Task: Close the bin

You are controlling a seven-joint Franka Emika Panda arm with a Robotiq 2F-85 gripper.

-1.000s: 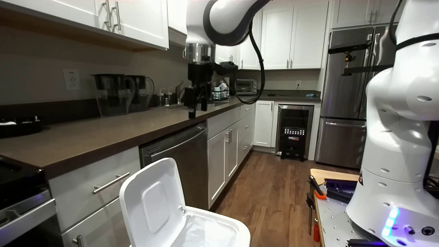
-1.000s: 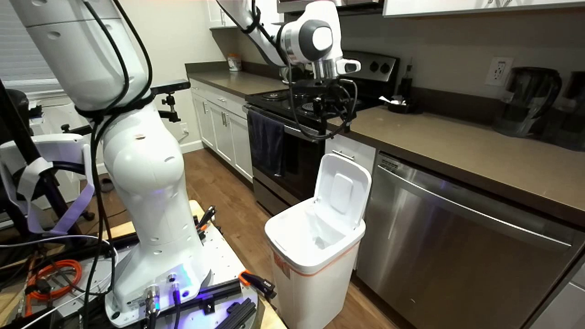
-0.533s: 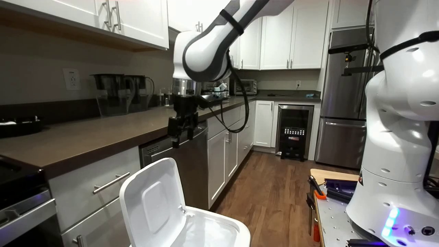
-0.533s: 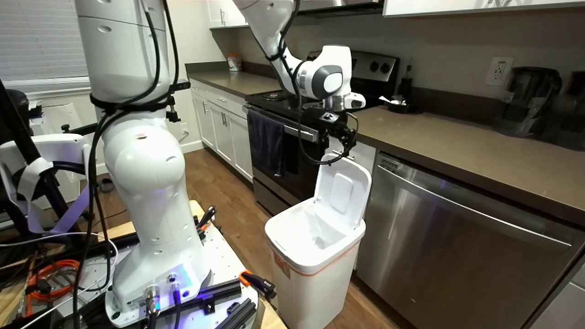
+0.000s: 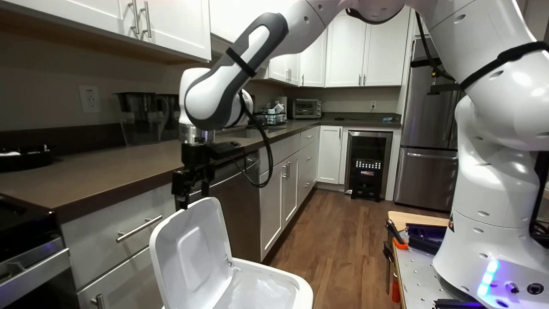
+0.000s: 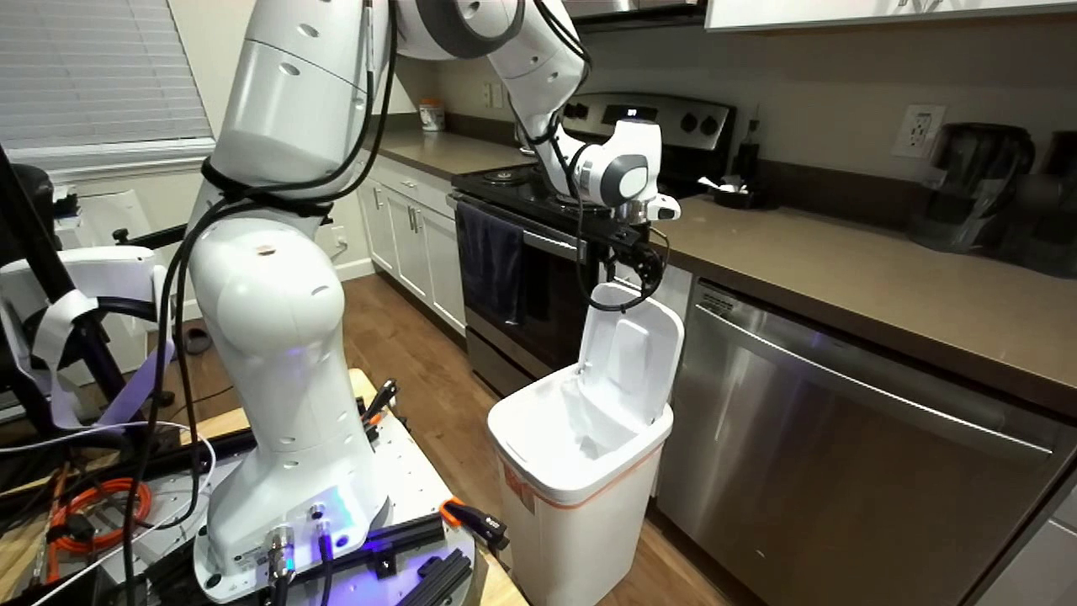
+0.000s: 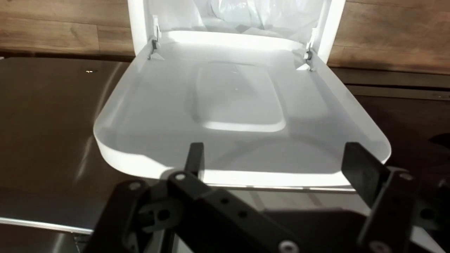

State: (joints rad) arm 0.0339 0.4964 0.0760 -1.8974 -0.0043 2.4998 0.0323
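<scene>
The white bin (image 6: 580,530) stands on the floor in front of the cabinets. Its lid (image 6: 627,345) stands open, tilted back toward the counter, and also shows in the wrist view (image 7: 239,95). A plastic liner (image 7: 242,14) shows inside the bin. My gripper (image 7: 274,153) is open and empty, pointing down at the lid's raised top edge. In the wrist view, its fingers (image 7: 195,158) overlap the lid's rim, spread apart along it. In an exterior view, the gripper (image 5: 193,197) is at the lid's top, on the cabinet side. I cannot tell whether it touches.
The brown counter (image 6: 841,269) edge runs close behind the gripper. The dishwasher (image 6: 841,454) and a drawer handle (image 5: 139,229) are behind the bin. The stove (image 6: 530,286) stands beside it. The robot's table (image 6: 421,471) is on the bin's other side.
My gripper has come down from above the counter's edge and across to the lid's top edge. It stays open. The bin and its lid have not moved.
</scene>
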